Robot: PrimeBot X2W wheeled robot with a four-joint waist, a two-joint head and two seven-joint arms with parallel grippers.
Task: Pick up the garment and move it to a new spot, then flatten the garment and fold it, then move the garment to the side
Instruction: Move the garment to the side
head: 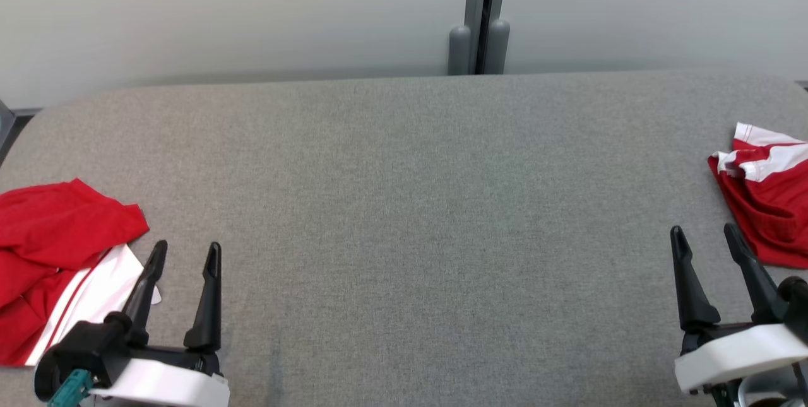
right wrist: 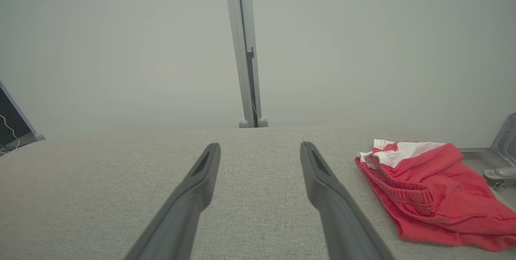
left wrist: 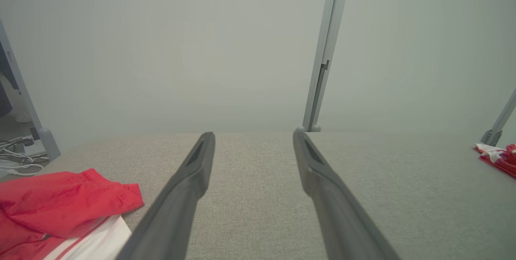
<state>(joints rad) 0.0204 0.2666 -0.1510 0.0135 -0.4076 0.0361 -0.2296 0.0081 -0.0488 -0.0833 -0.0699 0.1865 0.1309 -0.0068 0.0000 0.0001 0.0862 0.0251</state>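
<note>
Surface: wide grey woven-fabric tabletop (head: 404, 205), far corners rounded.
Left load: crumpled red cloth garment with white panel (head: 57, 249), lying just left of the left fingers (head: 148, 281).
Right load: bunched red-and-white cloth garment (head: 767, 205), perhaps shorts, lying just right of the right fingers (head: 748, 268).

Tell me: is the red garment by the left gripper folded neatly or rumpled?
Rumpled. The red garment lies in loose, uneven bunches, white striped part sticking out underneath.
</note>
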